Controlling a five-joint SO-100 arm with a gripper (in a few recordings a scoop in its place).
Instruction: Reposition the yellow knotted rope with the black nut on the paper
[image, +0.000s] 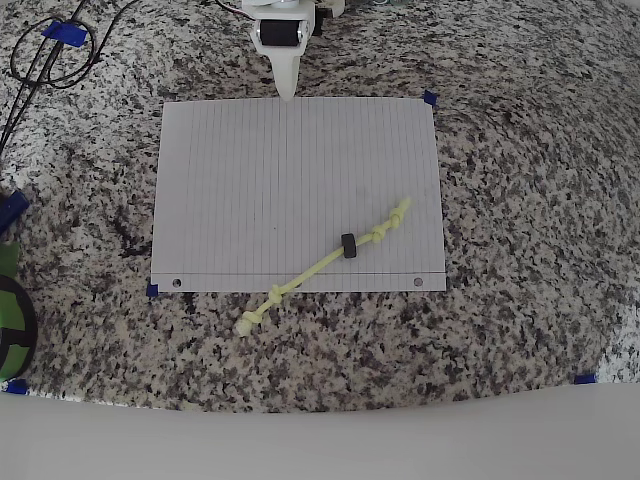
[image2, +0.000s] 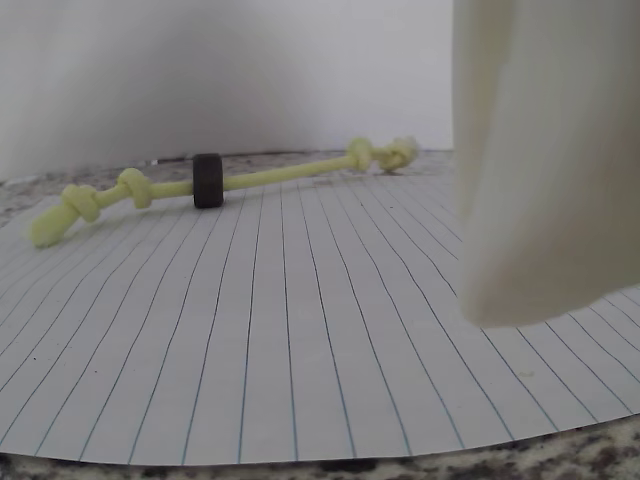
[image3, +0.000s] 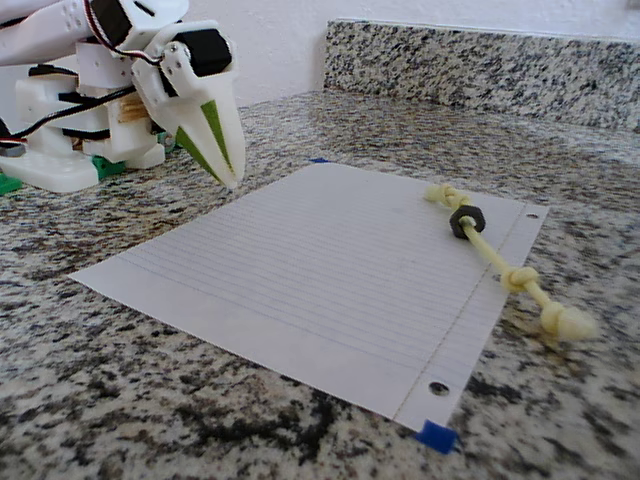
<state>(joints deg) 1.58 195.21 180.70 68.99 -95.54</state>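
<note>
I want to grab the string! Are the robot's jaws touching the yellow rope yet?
Apart. The overhead view shows the gripper at the paper's far edge, with bare lined sheet between it and the yellow rope.

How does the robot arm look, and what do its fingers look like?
The arm is white plastic, with black motor blocks set into its joints and thin red and black wires along it. The gripper tapers to a pointed white tip; in the fixed view its fingers carry green strips on the inner faces. The white base sits on something green.
</note>
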